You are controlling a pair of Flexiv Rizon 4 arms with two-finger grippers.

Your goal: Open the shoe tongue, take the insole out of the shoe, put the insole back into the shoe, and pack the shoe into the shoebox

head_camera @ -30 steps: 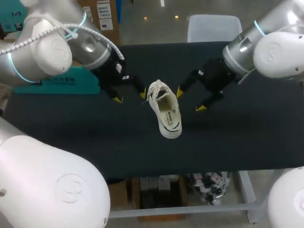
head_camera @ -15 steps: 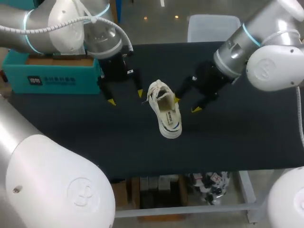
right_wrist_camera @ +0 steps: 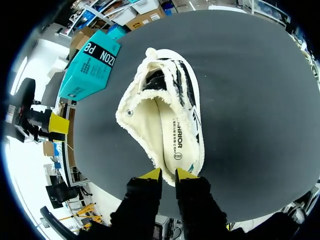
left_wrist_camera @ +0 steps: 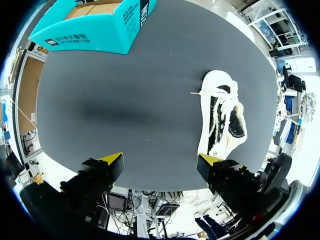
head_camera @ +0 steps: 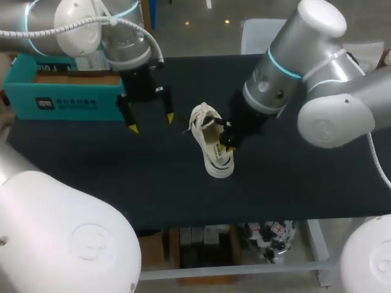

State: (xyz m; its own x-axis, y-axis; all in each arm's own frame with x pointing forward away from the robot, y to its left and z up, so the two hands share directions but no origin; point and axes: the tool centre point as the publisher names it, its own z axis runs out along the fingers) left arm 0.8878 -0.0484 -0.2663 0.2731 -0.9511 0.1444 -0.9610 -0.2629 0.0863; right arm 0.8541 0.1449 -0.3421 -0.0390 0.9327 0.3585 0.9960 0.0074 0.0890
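Note:
A white low-top shoe [head_camera: 209, 135] lies on its sole near the middle of the table, its toe toward the far side. Its tongue is spread and the cream insole [right_wrist_camera: 170, 135] shows inside. My right gripper [head_camera: 227, 144] sits at the shoe's heel [right_wrist_camera: 167, 181]; its fingers are close together with nothing pinched between them. My left gripper [head_camera: 151, 123] hangs open to the left of the toe, touching nothing [left_wrist_camera: 161, 160]. The teal shoebox [head_camera: 61, 94] stands open at the far left.
The black table [head_camera: 122, 183] carries the shoe in its middle and the shoebox [left_wrist_camera: 95, 22] at its far left edge. My left arm's yellow fingertip [right_wrist_camera: 59, 122] shows beside the box in the right wrist view.
My right gripper swung left over the shoe's heel and its fingers nearly closed. My left gripper drew back to the left, away from the toe, staying open.

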